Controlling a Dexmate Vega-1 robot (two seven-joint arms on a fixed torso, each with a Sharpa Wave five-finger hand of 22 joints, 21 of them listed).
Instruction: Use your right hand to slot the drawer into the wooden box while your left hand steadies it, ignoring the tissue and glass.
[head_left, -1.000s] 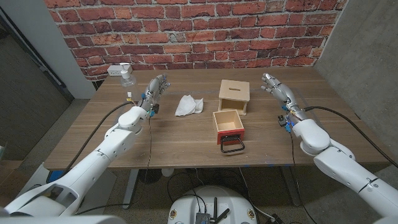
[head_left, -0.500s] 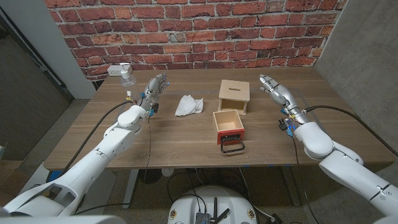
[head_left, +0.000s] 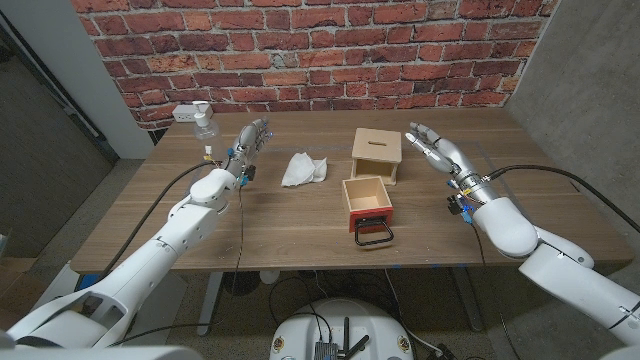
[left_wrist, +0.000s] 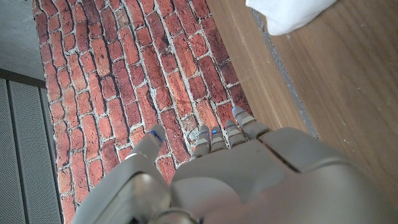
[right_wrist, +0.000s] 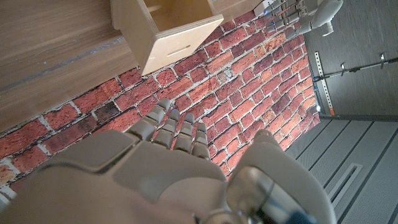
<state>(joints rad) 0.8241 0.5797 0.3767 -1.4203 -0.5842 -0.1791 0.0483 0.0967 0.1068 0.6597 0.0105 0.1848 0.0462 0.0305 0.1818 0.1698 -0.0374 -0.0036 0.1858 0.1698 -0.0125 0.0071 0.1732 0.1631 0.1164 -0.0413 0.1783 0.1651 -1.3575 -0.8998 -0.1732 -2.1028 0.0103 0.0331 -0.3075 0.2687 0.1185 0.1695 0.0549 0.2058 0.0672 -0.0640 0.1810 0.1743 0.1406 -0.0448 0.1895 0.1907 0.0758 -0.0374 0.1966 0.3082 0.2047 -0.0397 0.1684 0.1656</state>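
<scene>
Brick wall backs the bench; drawer sits near the box; both hands, left and right, hover empty, fingers spread.

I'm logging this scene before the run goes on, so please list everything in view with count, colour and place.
wooden box: one, pale wood, slot on top, far middle of table.
drawer: one, wood with red front and black handle, just in front of the box.
tissue: one, white, crumpled, left of the box.
bottle: one, clear pump type, far left corner.
white block: one, beside the bottle.
table: one, brown wood.
left hand: open, raised near the tissue.
right hand: open, beside the box.
</scene>
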